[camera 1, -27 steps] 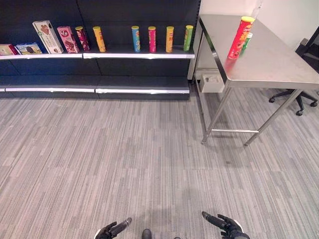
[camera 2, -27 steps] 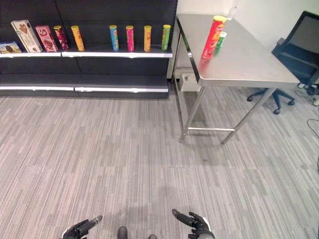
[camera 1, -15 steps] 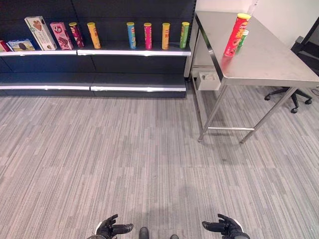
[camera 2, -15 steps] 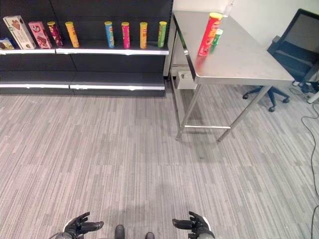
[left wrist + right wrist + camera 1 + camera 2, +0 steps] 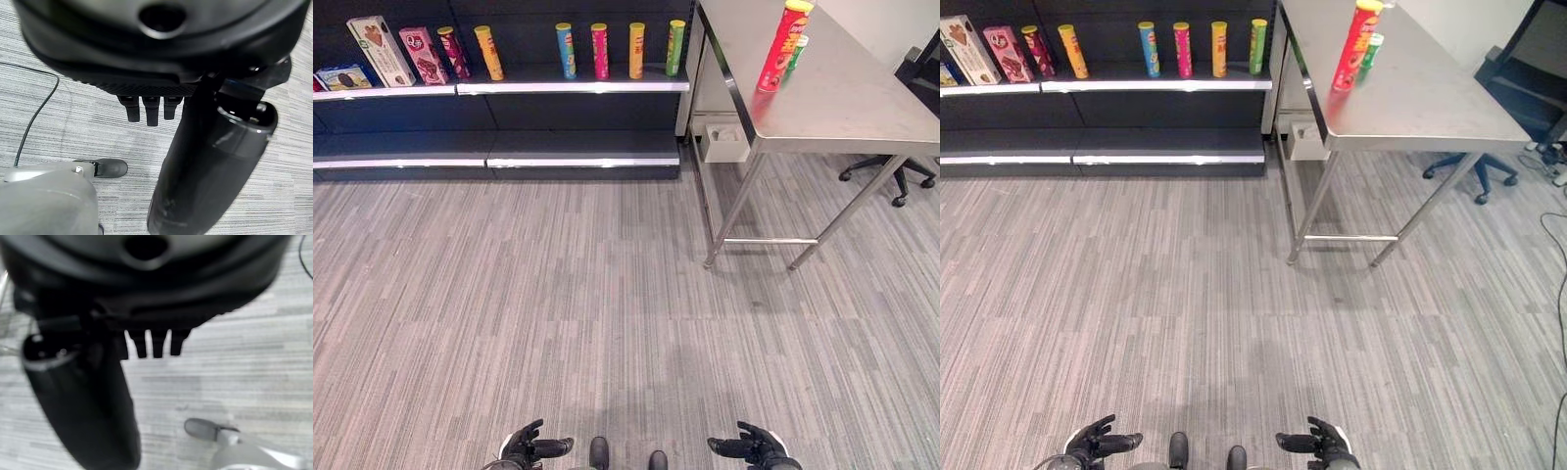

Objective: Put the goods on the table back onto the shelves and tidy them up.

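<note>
A tall red can [image 5: 780,46] stands on the steel table [image 5: 847,98] at the far right, with a small green can [image 5: 797,51] just behind it. The dark shelf [image 5: 573,86] at the back carries several upright cans, among them a blue one [image 5: 565,50] and a green one [image 5: 674,46]. Both hands hang low, far from table and shelf. My left hand [image 5: 530,448] and right hand [image 5: 749,447] are open and hold nothing. The wrist views show relaxed fingers [image 5: 149,110] and thumb [image 5: 83,396] above bare carpet.
Boxes [image 5: 374,49] lean at the shelf's left end, with a lower shelf board [image 5: 499,162] beneath. A white box [image 5: 722,143] sits under the table's far end, next to the shelf. An office chair [image 5: 901,176] stands behind the table. Grey carpet stretches between me and the shelf.
The whole picture has shifted, so the camera moved. Both hands have kept about the same height in the picture, and their fingers still point inward and forward.
</note>
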### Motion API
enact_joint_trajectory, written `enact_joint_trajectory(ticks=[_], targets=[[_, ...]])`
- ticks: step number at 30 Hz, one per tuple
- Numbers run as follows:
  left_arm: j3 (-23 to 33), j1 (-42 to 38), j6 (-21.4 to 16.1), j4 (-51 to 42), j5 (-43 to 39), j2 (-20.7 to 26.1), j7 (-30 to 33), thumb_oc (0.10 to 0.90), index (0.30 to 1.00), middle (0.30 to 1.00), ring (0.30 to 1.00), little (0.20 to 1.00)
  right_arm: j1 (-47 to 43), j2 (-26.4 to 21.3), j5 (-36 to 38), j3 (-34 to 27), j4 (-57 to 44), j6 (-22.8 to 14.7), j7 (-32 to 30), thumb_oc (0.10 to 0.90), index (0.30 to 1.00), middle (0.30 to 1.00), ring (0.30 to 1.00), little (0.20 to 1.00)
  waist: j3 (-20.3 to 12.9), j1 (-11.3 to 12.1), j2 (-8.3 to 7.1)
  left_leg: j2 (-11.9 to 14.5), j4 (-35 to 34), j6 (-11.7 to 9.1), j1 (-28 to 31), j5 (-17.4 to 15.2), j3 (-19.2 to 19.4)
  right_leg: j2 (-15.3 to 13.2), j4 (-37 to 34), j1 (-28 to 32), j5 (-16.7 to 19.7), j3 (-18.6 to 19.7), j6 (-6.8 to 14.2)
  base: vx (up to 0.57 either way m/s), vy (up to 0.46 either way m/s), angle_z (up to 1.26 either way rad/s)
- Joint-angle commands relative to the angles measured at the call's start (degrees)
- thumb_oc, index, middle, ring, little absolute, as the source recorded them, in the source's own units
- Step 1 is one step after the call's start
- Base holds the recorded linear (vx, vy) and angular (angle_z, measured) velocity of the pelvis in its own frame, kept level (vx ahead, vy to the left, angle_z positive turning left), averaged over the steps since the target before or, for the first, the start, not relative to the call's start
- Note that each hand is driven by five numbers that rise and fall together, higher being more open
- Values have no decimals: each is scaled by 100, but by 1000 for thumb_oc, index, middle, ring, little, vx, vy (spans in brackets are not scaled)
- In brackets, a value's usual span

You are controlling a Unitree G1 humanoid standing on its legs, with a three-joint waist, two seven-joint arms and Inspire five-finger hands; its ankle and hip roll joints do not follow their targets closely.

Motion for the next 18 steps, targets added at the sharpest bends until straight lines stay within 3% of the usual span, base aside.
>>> enact_joint_trajectory(ticks=[1,3,5,10,12,14,15,18], targets=[[-107,-377,-230,-53,-155,59,52,800,900,900,900,900,-184,-373,91,7,-116,-193,-50,800,900,900,900,900,337,135,-143,460,1435,-355,-363,-732,146,-431,-73,118,-327,-273,465,-10,-109,17],[-87,-358,-244,-25,-230,-27,64,800,900,900,900,900,-195,-401,145,-20,-114,-198,-70,800,900,900,900,900,382,152,-138,436,1728,-321,-607,-692,189,-429,-73,207,-377,-377,442,97,-42,30],[-31,-285,-219,31,-276,-107,56,800,900,900,900,900,-175,-418,153,-59,-97,-181,-82,800,900,900,900,900,313,205,-136,325,1329,-210,-775,-717,311,-446,-73,252,-431,-418,492,217,52,15],[-45,-265,-231,138,-182,-85,71,800,900,900,900,900,-274,-462,94,-42,77,-188,-130,800,900,900,900,900,126,419,-64,128,-92,-231,-1354,40,368,-277,-73,409,-774,-270,543,285,106,11],[12,-221,-228,67,-219,-63,59,800,900,900,900,900,-247,-412,46,-44,81,-191,-106,800,900,900,900,900,43,470,-44,138,-279,-201,-1170,260,404,-201,-73,573,-880,-160,532,358,160,-7],[52,-171,-220,61,-238,-49,53,800,900,900,900,900,-231,-368,47,-61,67,-183,-86,800,900,900,900,900,-9,480,-83,92,-310,-133,-1073,253,398,-240,-73,665,-860,-111,539,294,142,-54],[121,-114,-192,63,-224,13,49,800,900,900,900,900,-192,-271,20,-72,93,-171,-57,800,900,900,900,900,-86,511,-211,-5,-282,7,-928,176,399,-387,141,770,-845,-59,601,304,164,-66],[177,-139,-144,36,-183,151,18,800,900,900,900,900,-221,-171,-13,-40,42,-169,27,800,900,900,900,900,-9,550,-287,-66,-121,243,-624,-158,412,-626,1725,146,-658,8,914,282,190,-51]])
